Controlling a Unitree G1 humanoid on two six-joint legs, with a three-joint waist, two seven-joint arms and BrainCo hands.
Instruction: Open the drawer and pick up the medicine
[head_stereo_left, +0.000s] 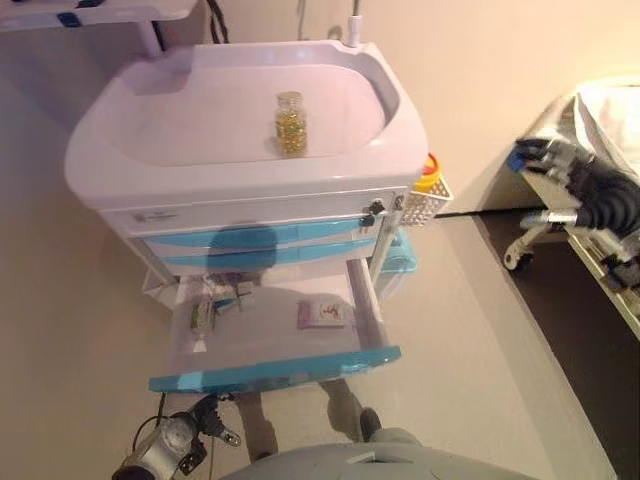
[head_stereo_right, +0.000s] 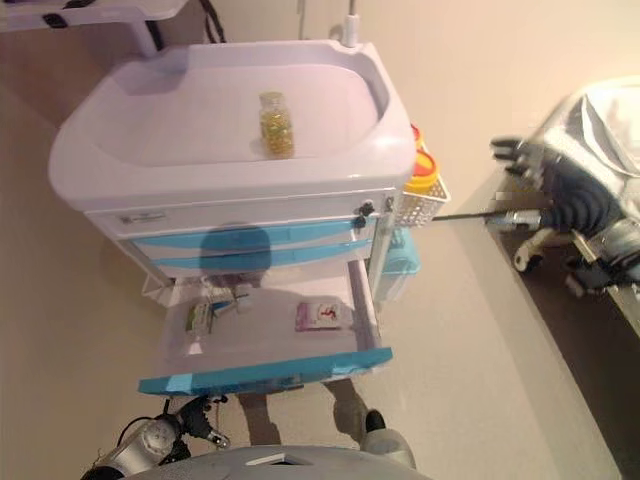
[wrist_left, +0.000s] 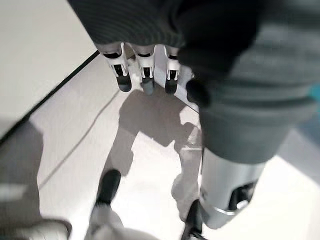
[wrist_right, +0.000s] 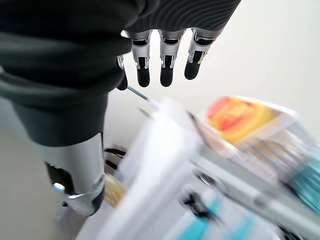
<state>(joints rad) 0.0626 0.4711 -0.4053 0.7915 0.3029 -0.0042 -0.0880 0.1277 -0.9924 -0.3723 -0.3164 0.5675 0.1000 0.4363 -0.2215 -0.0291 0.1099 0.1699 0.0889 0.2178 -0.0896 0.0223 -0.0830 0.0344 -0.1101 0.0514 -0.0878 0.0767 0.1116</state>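
The white cart's (head_stereo_left: 150, 150) lowest drawer (head_stereo_left: 275, 370), with a blue front, stands pulled out. Inside it lie a pink-and-white medicine packet (head_stereo_left: 322, 313) at the right, a green-and-white box (head_stereo_left: 205, 316) at the left and some small packs (head_stereo_left: 235, 295) behind that. A bottle of yellow pills (head_stereo_left: 291, 123) stands on the cart's top. My left hand (head_stereo_left: 215, 425) hangs low, in front of the drawer's left corner, fingers (wrist_left: 145, 75) straight and empty. My right hand (head_stereo_right: 525, 160) is raised to the right of the cart, apart from it, fingers (wrist_right: 165, 65) straight, holding nothing.
A white wire basket (head_stereo_left: 428, 205) with a yellow, red-capped container hangs on the cart's right side. A pale blue bin (head_stereo_left: 402, 262) sits on the floor below the basket. A wheeled bed (head_stereo_left: 610, 110) stands at the right, a table (head_stereo_left: 100, 12) at the far left.
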